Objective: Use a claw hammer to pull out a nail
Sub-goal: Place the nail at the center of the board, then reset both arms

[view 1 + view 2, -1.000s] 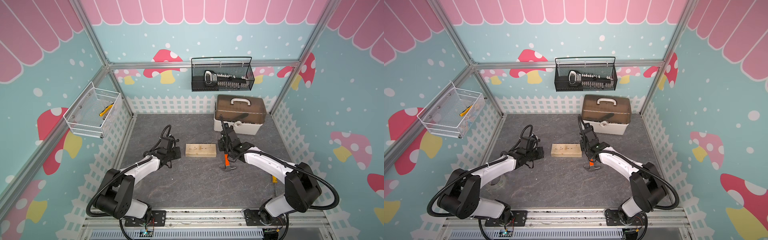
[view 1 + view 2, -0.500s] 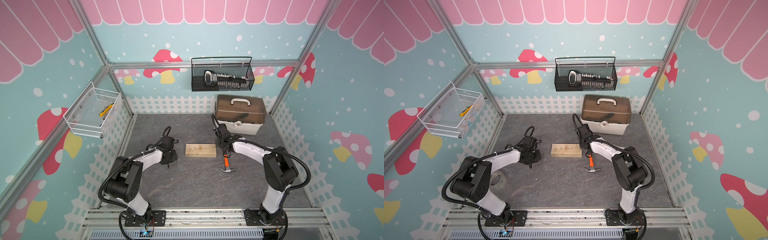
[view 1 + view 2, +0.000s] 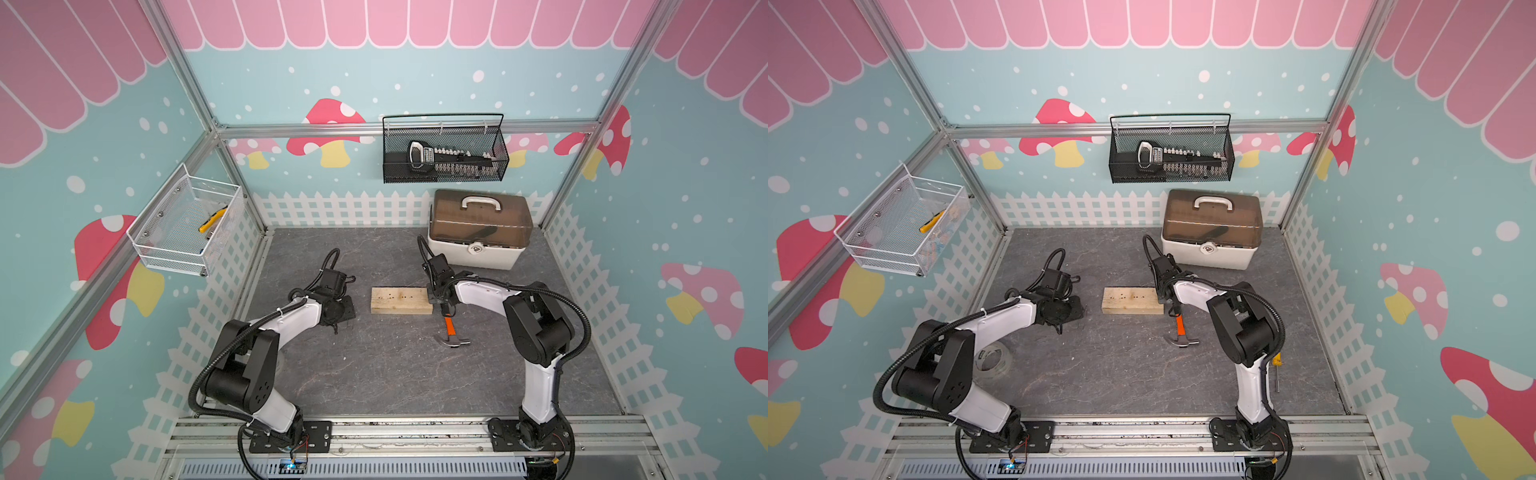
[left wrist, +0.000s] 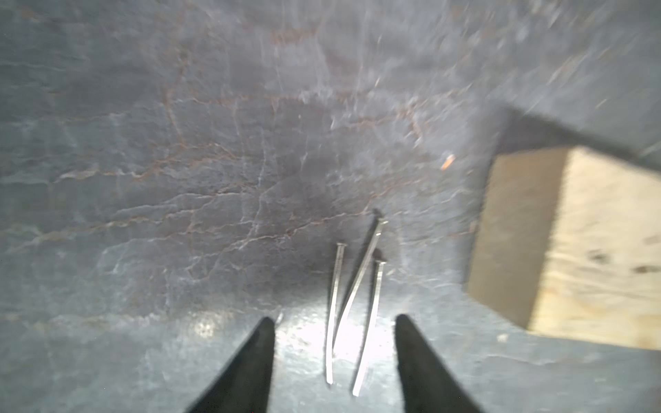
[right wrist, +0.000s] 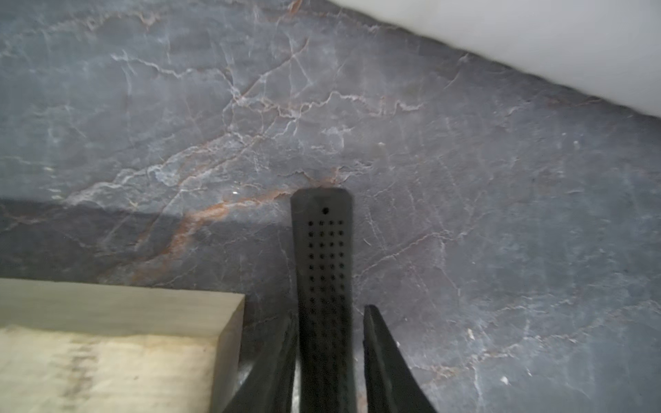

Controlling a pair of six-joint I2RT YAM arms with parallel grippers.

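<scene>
Top views look bright and even to me; wrist views blur, glare on the tabletop (image 4: 214,329) beside the left gripper (image 4: 334,320).

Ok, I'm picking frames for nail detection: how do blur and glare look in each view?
Left wrist view: motion blur throughout, wood block soft, glare on the table washing out the lower shafts of the nails. Right wrist view: claw hammer handle crisp, white toolbox soft and featureless. Both top views: sharp, evenly lit.
</scene>
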